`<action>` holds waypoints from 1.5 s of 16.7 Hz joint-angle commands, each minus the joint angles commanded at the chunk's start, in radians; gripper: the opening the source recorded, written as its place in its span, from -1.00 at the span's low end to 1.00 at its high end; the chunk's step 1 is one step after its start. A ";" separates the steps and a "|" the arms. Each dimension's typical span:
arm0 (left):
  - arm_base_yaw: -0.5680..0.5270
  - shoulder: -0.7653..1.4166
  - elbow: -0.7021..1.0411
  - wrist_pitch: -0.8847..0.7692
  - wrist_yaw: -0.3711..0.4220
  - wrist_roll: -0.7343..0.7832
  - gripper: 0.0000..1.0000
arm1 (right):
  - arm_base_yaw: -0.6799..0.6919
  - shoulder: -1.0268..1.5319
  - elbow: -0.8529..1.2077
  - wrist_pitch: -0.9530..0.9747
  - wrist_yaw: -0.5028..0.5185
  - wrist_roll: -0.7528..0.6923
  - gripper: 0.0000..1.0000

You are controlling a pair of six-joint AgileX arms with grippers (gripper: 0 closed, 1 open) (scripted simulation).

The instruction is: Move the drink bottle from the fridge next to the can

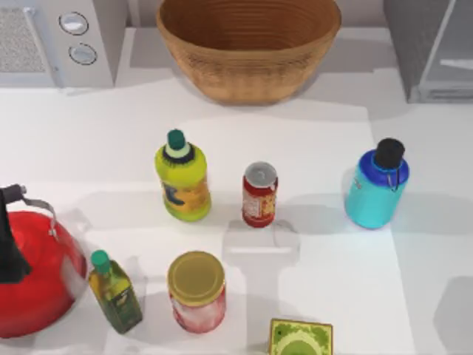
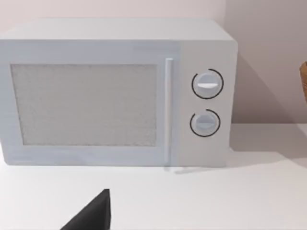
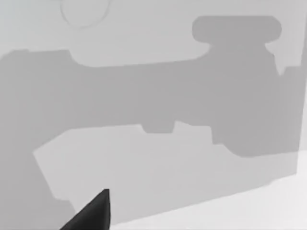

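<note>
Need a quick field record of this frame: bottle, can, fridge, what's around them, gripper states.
drink bottle: upright on the table, out of the fridge, right of the can, apart from it
can: upright, mid-table
fridge: top view's back right corner
yellow-green bottle: left of the can
microwave: back left
basket: back centre
left gripper: facing the microwave, state unclear
right gripper: over shadowed table, state unclear

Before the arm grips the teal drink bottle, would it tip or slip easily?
The drink bottle stands upright with a wide body, so it probably resists tipping. Its smooth round sides may slip. The strap loop near the black cap looks bendable.
</note>
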 joint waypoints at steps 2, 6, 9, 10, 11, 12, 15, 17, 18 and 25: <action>0.000 0.000 0.000 0.000 0.000 0.000 1.00 | -0.149 0.172 0.050 -0.005 -0.082 -0.168 1.00; 0.000 0.000 0.000 0.000 0.000 0.000 1.00 | -0.387 0.444 0.134 -0.009 -0.226 -0.440 1.00; 0.000 0.000 0.000 0.000 0.000 0.000 1.00 | -0.498 0.567 0.175 -0.009 -0.299 -0.567 1.00; 0.000 0.000 0.000 0.000 0.000 0.000 1.00 | -0.519 0.589 0.183 -0.008 -0.313 -0.591 1.00; 0.000 0.000 0.000 0.000 0.000 0.000 1.00 | -0.529 0.600 0.187 -0.008 -0.321 -0.603 1.00; 0.000 0.000 0.000 0.000 0.000 0.000 1.00 | -0.531 0.602 0.188 -0.008 -0.322 -0.605 1.00; 0.000 0.000 0.000 0.000 0.000 0.000 1.00 | -0.531 0.602 0.188 -0.008 -0.322 -0.605 1.00; 0.000 0.000 0.000 0.000 0.000 0.000 1.00 | -0.526 0.599 0.185 -0.006 -0.320 -0.603 1.00; 0.000 0.000 0.000 0.000 0.000 0.000 1.00 | -0.514 0.597 0.188 0.004 -0.317 -0.596 1.00; 0.000 0.000 0.000 0.000 0.000 0.000 1.00 | -0.231 0.598 0.188 0.314 -0.258 -0.295 1.00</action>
